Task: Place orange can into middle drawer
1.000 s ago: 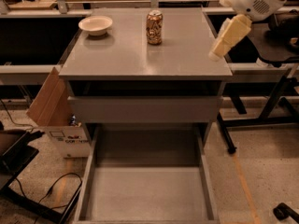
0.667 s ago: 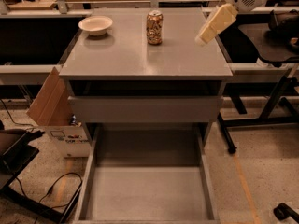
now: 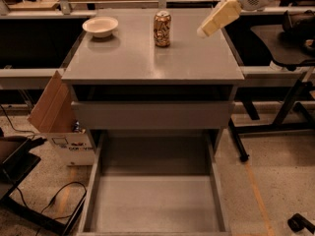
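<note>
My gripper (image 3: pixel 206 29) hangs over the right rear of the grey cabinet top (image 3: pixel 147 63), apart from the orange can (image 3: pixel 162 28) standing upright there. It holds nothing; whether it is released or clenched I cannot tell. A sideways approach could tip the can toward the white bowl (image 3: pixel 100 26), and a loose grasp could drop it short of the open middle drawer (image 3: pixel 152 205).

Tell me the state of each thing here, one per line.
orange can: upright on the cabinet top, not gripped.
white bowl: upright on the cabinet top.
middle drawer: pulled open, floor bare.
gripper: in the air right of the can, apart from it.
</note>
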`<state>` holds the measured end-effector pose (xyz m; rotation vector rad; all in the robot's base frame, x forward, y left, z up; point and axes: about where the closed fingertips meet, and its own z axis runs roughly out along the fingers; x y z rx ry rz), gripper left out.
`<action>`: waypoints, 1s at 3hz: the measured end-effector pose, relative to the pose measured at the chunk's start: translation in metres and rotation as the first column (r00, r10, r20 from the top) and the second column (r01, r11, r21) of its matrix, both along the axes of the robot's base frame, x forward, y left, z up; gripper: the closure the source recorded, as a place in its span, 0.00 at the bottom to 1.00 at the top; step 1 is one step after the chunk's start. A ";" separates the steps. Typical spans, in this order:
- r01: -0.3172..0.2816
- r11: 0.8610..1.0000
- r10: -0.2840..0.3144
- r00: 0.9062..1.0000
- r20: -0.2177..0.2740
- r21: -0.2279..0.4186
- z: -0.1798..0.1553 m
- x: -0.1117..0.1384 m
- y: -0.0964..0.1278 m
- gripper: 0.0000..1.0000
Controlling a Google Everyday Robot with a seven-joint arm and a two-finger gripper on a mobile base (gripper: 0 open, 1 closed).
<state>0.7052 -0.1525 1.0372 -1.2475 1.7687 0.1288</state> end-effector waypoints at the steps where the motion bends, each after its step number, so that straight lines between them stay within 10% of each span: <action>1: 0.003 1.000 -0.003 1.000 -0.001 0.007 -0.003 0.002 0.002 0.00; 3: -0.040 0.988 0.028 0.996 0.083 0.151 -0.029 0.087 0.044 0.00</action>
